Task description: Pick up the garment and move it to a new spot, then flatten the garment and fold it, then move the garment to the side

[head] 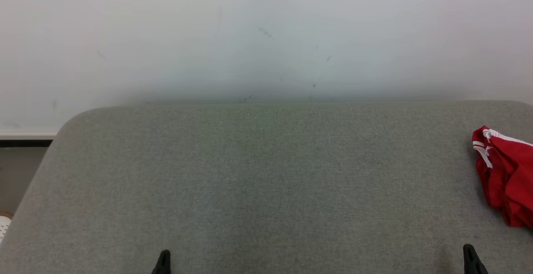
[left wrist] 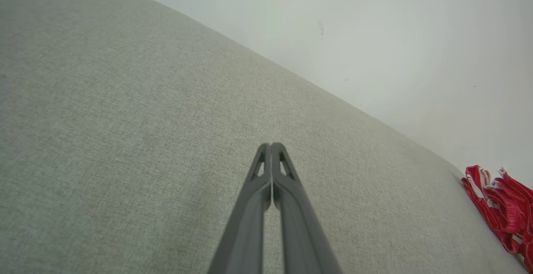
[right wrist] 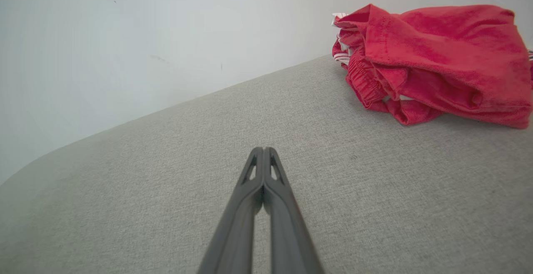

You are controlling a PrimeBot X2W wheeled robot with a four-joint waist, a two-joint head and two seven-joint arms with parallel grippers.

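Grey fabric surface (head: 266, 174) against a scuffed white wall (head: 266, 36).

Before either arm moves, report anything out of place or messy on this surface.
The red garment lies crumpled near the right edge of the grey surface. The left gripper and right gripper are shut, apart from it. Nothing else stands out.
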